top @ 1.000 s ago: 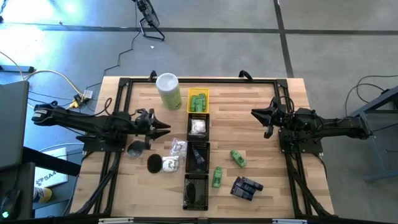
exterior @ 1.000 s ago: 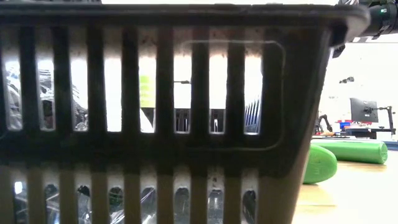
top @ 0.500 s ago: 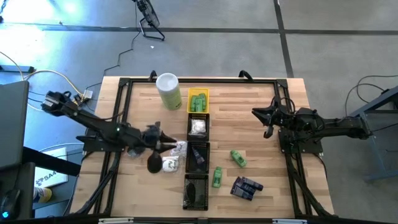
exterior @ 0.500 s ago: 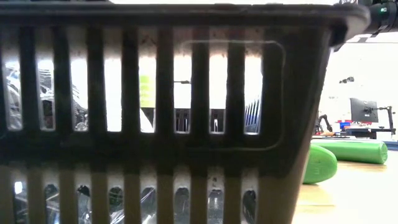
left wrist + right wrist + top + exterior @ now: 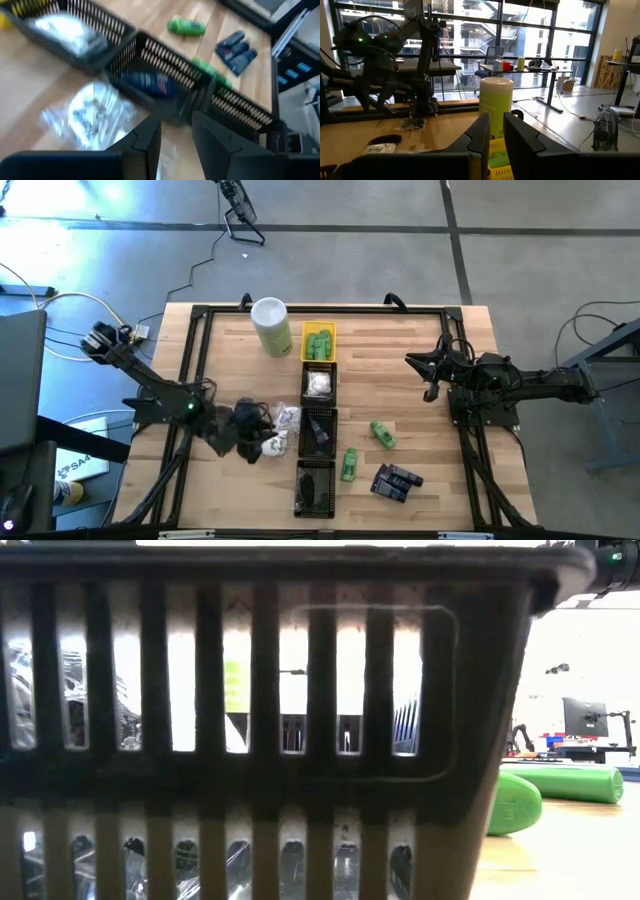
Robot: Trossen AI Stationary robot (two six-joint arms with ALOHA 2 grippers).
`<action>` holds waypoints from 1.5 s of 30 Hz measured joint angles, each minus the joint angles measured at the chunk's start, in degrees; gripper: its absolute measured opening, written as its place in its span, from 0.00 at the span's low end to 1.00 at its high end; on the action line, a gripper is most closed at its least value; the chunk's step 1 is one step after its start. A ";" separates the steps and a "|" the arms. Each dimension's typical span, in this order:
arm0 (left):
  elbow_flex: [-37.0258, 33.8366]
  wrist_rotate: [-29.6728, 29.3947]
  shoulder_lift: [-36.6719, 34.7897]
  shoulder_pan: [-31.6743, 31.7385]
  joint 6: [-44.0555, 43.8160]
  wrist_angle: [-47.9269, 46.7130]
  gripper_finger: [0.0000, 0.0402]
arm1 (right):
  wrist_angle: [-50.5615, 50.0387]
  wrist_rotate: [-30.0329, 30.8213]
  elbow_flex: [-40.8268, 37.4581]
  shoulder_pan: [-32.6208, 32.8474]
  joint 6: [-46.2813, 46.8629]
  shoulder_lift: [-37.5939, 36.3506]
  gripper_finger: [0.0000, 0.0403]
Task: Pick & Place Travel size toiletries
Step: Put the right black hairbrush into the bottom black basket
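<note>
Left tool (image 5: 252, 430) swung down over clear-wrapped piece (image 5: 90, 114), fingers slightly parted, empty; right arm idle.

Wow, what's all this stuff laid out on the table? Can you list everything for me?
Canister: one, pale green with white lid, far end of the table.
Trays: four in a row down the middle; the far one yellow, three black.
Green bottles: two loose to the right of the trays, more in the yellow tray.
Dark blue packets: a small bunch near the table's front right; one in a black tray.
Clear-wrapped white pieces: two left of the trays, one in a tray.
Wooden table: one, light wood, black frame.
Left gripper: open, well above the wrapped pieces.
Right gripper: waiting at the right side, fingers slightly apart.
</note>
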 joint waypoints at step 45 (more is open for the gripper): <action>42.09 18.88 53.12 -11.03 -35.49 -55.38 0.27 | 0.55 3.02 0.00 0.00 -5.14 0.01 0.11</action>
